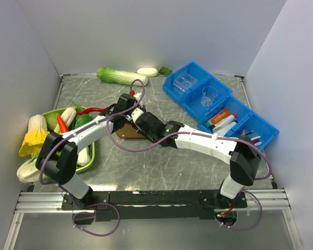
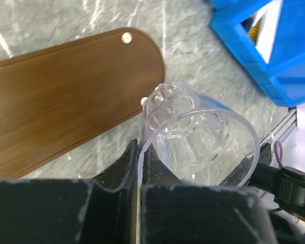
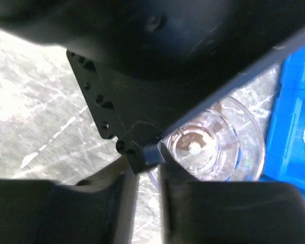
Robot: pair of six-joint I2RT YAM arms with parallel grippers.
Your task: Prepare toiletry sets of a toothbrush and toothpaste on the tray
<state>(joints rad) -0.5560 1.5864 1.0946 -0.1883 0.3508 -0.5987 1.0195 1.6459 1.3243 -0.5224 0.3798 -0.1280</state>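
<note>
My left gripper (image 2: 140, 147) is shut on the wall of a clear cup (image 2: 201, 132), one finger inside the rim and one outside. The cup hangs just off the rounded end of the dark-brown tray (image 2: 66, 96). My right gripper (image 3: 146, 170) is at the same cup (image 3: 213, 145), its fingers slightly apart around the rim with a gap showing. From above, both grippers (image 1: 137, 112) (image 1: 141, 121) meet over the tray (image 1: 126, 131) and hide the cup. The orange toothpaste (image 1: 220, 115) lies in the blue bins. Thin white toothbrush sticks (image 1: 254, 139) lie in the end compartment.
The blue bins (image 1: 195, 70) run along the back right, holding another clear cup (image 1: 209, 96) and white tubes (image 1: 223, 125). A green dish (image 1: 91, 156) of vegetables sits at the left. A cabbage (image 1: 117, 76) lies at the back wall. A red chilli (image 1: 94, 110) lies beside my left arm.
</note>
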